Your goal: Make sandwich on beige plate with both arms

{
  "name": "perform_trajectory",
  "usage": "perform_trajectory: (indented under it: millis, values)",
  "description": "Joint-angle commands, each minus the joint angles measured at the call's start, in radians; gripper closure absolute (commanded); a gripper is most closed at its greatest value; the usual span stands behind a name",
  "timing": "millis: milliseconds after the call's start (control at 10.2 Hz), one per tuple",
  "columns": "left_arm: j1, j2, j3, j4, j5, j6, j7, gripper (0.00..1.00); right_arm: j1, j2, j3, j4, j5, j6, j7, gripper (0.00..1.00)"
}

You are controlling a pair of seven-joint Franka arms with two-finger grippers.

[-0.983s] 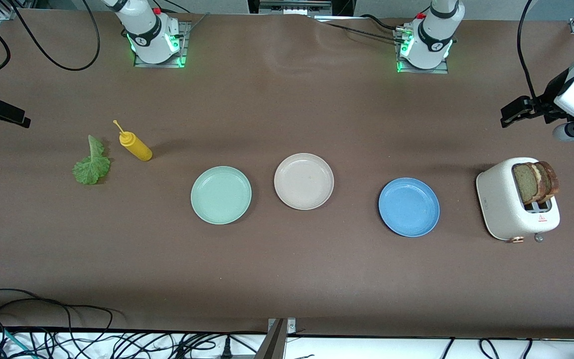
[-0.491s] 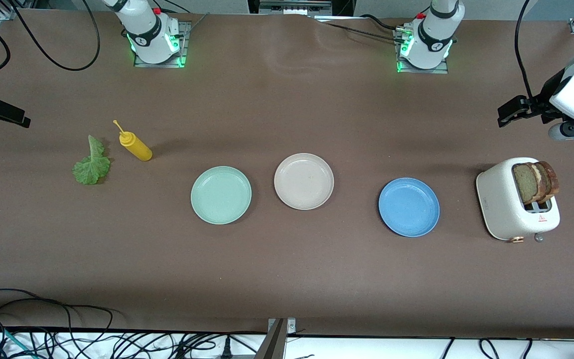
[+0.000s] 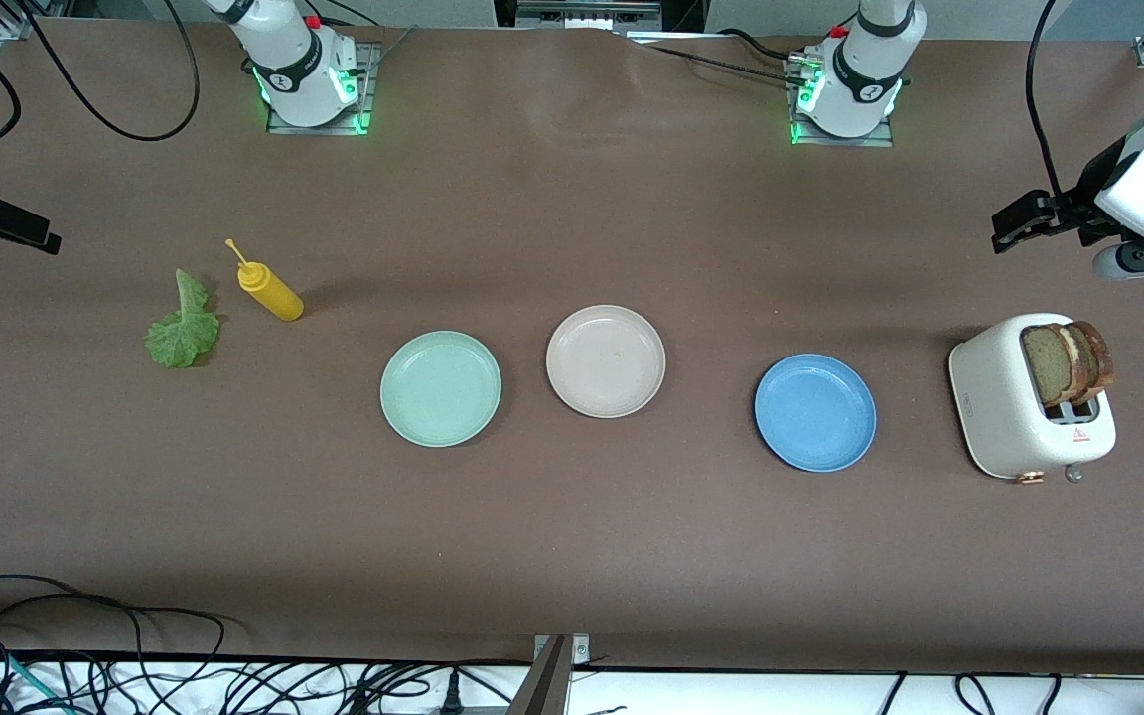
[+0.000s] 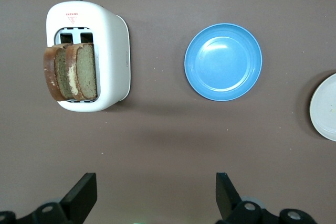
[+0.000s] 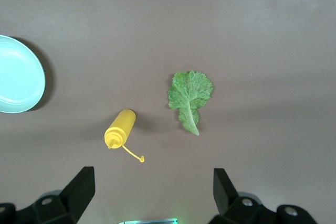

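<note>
Front view — toaster [image 3: 1004,409], bread slices [image 3: 1064,362] inside

From the left wrist camera I see my left gripper [image 4: 152,198] spread wide over bare table. Below sit a white toaster [image 4: 107,56] holding two bread slices [image 4: 71,72], a blue plate [image 4: 223,61] beside it — and a beige plate [image 4: 325,108] just at the frame's edge.

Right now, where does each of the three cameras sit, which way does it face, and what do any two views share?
Front view: high across the table, facing both bases; left gripper hangs above the toaster.
Left wrist view: looks straight down past open fingers at toaster, bread slices, blue plate.
Right wrist view: looks down past open fingers at lettuce, yellow bottle.
Shared: front and left wrist views both show the beige plate.
</note>
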Motion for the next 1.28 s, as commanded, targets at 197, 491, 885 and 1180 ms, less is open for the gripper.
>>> perform_trajectory:
  millis: [197,491,885,1180]
  values:
    - [0.014,-0.001,0.001,0.008,-0.024,-0.013,0.022,0.00,-0.006,0.000,0.002,0.005,-0.004,-0.018,-0.011,0.00]
    - [0.014,-0.001,0.001,0.008,-0.024,-0.013,0.022,0.00,-0.006,0.000,0.002,0.005,-0.004,-0.021,-0.013,0.00]
    - [0.014,0.001,0.003,0.008,-0.037,-0.013,0.022,0.00,-0.006,0.000,0.002,0.007,-0.004,-0.019,-0.013,0.00]
    - [0.014,-0.001,0.005,0.008,-0.037,-0.015,0.022,0.00,-0.006,0.000,0.002,0.007,-0.004,-0.019,-0.013,0.00]
